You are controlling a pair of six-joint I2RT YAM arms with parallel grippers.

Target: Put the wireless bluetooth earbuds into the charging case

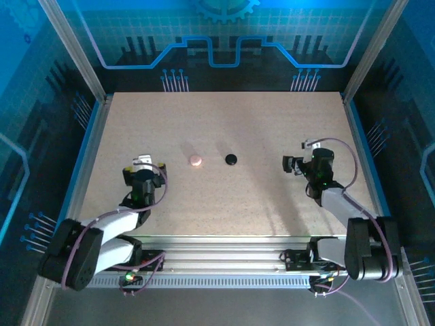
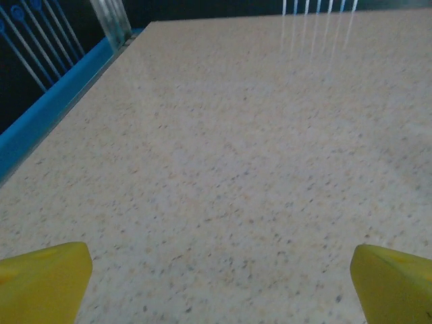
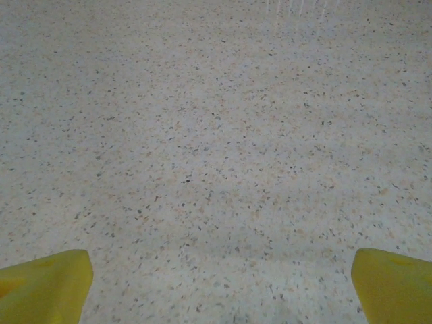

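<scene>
Two small round things sit mid table, side by side but apart: a pink round case on the left & a black round case on the right, prob. the charging cases. Earbuds are too tiny to pick out from the top view. Left gripper is near the pink one, not touching, w/ yellow fingers wide apart, nothing betw. them. Right gripper is well right of the black one, its fingers wide apart too, holding nothing.
</scene>
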